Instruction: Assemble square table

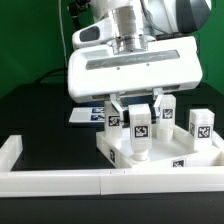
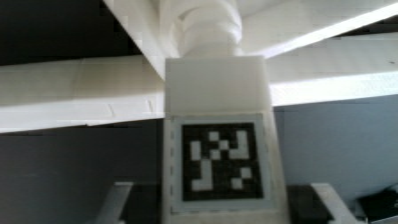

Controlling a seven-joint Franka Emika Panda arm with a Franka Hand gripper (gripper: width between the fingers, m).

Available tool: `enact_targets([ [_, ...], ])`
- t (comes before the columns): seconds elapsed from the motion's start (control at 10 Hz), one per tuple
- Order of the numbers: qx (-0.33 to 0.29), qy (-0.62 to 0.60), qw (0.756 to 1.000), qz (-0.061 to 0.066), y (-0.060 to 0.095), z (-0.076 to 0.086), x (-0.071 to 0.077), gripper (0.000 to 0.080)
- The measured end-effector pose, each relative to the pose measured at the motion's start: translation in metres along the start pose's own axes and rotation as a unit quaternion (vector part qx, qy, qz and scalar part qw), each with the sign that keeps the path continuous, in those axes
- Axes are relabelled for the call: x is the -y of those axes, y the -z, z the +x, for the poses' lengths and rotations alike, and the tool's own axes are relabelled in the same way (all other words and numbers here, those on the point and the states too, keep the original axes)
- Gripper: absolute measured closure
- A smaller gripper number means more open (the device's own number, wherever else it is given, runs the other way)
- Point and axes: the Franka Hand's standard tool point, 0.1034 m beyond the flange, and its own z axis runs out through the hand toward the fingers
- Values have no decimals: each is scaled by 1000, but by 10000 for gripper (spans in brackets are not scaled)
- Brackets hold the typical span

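A: Item: arm (image 1: 140,25), finish?
B: White and grey casing, ribbed silver cylinder at the wrist.
A: Head?
B: Broad white rounded block, grooved face; pincer (image 1: 140,128) with light fingers (image 1: 158,103).

Tilted arm, tool (image 1: 141,127) seemingly clamped

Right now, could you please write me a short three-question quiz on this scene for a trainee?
1. True or false: the jaws are closed on a short white tagged leg.
2. Multiple choice: the held leg is A) upright over the white square tray-like table top, B) lying flat on the dark table, C) resting on a long white rail.
3. Short answer: on which side of the exterior view does the other upright white leg, the one nearest the picture's edge, stand?

Key: 1 true; 2 A; 3 the exterior view's right.
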Motion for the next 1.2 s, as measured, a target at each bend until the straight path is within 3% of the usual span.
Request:
enact_targets([
  [0.5, 7, -2, 1000, -1, -5, -8, -3, 509],
  [0.9, 9, -28, 1000, -1, -4, -9, 5, 509],
  [1.0, 11, -28, 1000, 0, -5, -10, 6, 456],
  [1.1, 11, -28, 1000, 0, -5, -11, 6, 322],
  [1.2, 12, -28, 1000, 0, -5, -11, 5, 322],
])
